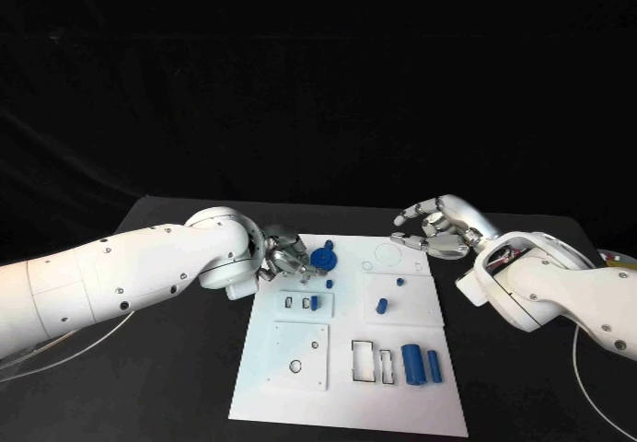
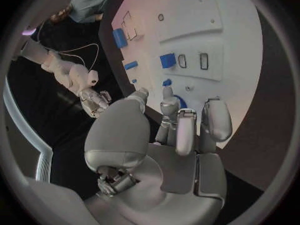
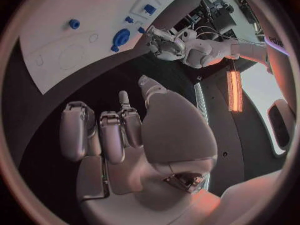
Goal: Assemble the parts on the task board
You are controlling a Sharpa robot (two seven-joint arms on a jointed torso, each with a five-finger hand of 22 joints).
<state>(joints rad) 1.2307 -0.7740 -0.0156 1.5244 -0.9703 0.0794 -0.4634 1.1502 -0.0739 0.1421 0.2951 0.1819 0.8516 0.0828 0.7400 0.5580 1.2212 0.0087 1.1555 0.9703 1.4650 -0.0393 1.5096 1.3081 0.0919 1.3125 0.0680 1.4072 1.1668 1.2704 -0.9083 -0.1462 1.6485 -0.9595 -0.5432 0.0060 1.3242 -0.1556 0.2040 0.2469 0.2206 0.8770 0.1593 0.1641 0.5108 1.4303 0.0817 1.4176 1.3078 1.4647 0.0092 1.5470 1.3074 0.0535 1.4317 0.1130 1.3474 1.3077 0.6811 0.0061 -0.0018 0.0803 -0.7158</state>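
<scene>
Left hand hovers at the task board's far left corner, fingers spread and empty, tips just beside the round blue part lying there. Right hand hangs past the far right corner, fingers loosely apart, holding nothing.

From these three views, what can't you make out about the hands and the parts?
- Head view: whether the left hand touches the round blue part; its fingers overlap the part.
- Left wrist view: the same part is mostly hidden behind the fingers.
- Head view: the small parts' shapes and the task board's slots are too small to read.
- The right hand looks empty, fingers curled.
</scene>
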